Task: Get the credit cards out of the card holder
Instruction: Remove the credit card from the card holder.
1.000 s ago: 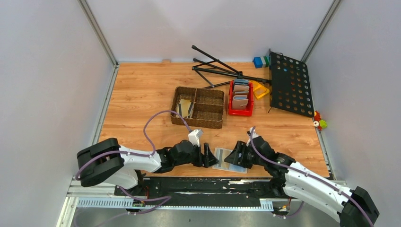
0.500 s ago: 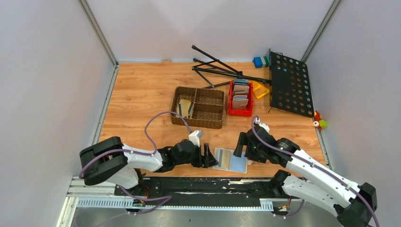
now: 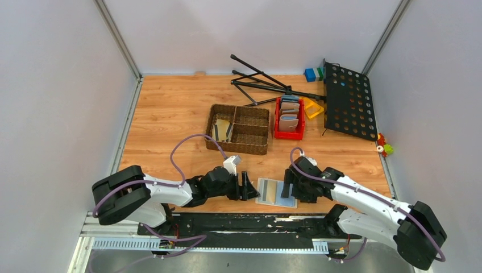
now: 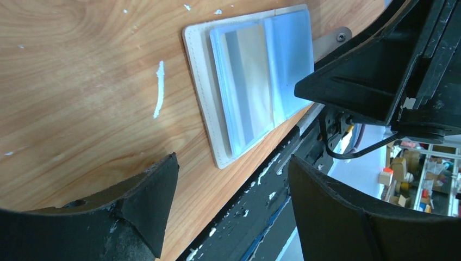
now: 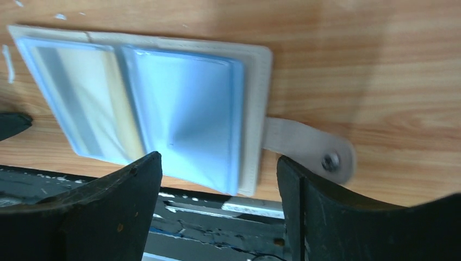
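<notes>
The card holder (image 3: 267, 198) lies open flat at the table's near edge, beige rim outside and pale blue-grey pockets inside (image 4: 288, 60) (image 5: 185, 114). A tan-gold credit card (image 3: 271, 191) (image 4: 251, 87) (image 5: 108, 103) shows in its left pocket; other cards are hidden. The strap tab (image 5: 310, 147) sticks out on the right side. My left gripper (image 3: 254, 189) (image 4: 232, 160) stands open just left of the holder, holding nothing. My right gripper (image 3: 287, 186) (image 5: 218, 157) is open over the holder's right edge, with nothing between its fingers.
A brown woven basket (image 3: 237, 129) and a red bin (image 3: 289, 118) of wallets stand behind the holder. Farther back lie a black folding stand (image 3: 267, 82), a perforated black plate (image 3: 348, 99) and small coloured blocks (image 3: 312, 74). The black rail (image 3: 244, 219) borders the near edge.
My right gripper came off the holder, opened wider, drew back to the right, then returned to its right edge. The holder now lies uncovered with the card showing. The left gripper barely moved.
</notes>
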